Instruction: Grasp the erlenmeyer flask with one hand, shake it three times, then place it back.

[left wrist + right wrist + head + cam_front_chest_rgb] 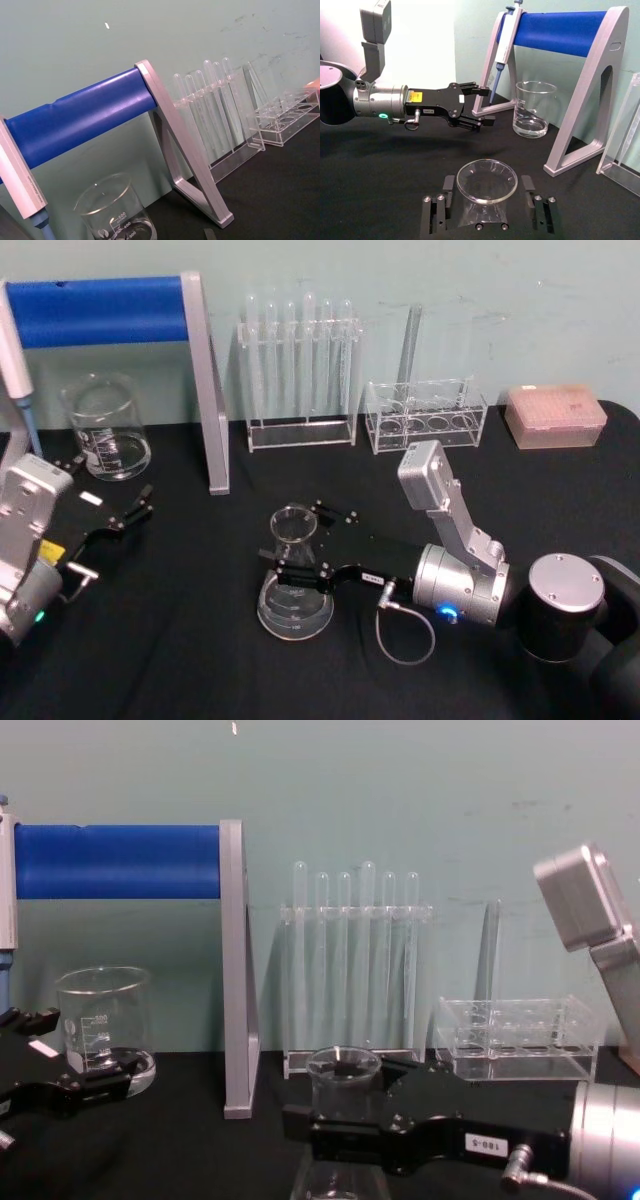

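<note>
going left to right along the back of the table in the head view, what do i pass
beaker → silver stand leg → tall test tube rack → low clear rack → pink box

Premises were laboratory. Evidence noted: glassware stood on black-covered bench (180, 650), namely conical flask (294, 585) with graduation marks, graduated beaker (105, 428), and long test tubes (290, 350) held upright in clear plastic rack (300, 432). Second clear rack (428, 422) stood beside first, one tall tube in it. Pipette (15, 355) hung from stand with blue bar (100, 310). Pink box (555, 415) with gridded top sat at far right. Wall (480, 290) behind was plain pale green, scuffed.
</note>
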Tool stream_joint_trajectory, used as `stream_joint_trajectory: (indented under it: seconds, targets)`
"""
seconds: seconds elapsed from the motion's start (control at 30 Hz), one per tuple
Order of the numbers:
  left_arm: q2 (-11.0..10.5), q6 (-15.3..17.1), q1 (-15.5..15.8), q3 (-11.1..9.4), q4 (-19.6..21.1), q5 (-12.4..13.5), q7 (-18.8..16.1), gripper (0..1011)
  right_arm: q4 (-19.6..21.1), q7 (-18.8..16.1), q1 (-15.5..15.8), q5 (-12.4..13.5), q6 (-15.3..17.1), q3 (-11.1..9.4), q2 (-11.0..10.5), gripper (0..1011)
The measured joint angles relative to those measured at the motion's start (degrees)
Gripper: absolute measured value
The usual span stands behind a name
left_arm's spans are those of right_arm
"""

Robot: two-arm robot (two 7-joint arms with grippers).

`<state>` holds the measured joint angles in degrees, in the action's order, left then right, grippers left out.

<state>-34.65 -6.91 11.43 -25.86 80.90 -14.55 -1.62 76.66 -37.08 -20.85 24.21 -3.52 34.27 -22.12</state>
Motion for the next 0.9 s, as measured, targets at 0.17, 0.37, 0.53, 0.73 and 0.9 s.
stream_joint_trajectory:
  seconds: [0.17, 0.37, 0.53, 0.73, 0.9]
  targets:
    - [0.00, 0.00, 0.00, 0.00, 0.00, 0.00, 0.00, 1001, 0.02, -0.01, 0.00, 0.05, 0.03, 0.00, -0.02, 693]
    - [0.00, 0.00, 0.00, 0.00, 0.00, 0.00, 0.00, 1001, 0.02, -0.07, 0.00, 0.08, 0.05, 0.00, -0.03, 510]
    - [0.00, 0.00, 0.00, 0.00, 0.00, 0.00, 0.00, 1001, 0.02, -0.08, 0.00, 0.10, 0.08, 0.00, -0.03, 450]
    - [0.00, 0.00, 0.00, 0.00, 0.00, 0.00, 0.00, 1001, 0.02, -0.10, 0.03, 0.22, 0.10, -0.03, -0.07, 450]
    - [0.00, 0.00, 0.00, 0.00, 0.00, 0.00, 0.00, 1001, 1.49, -0.24, 0.50, 0.89, 0.70, -0.70, -0.83, 450]
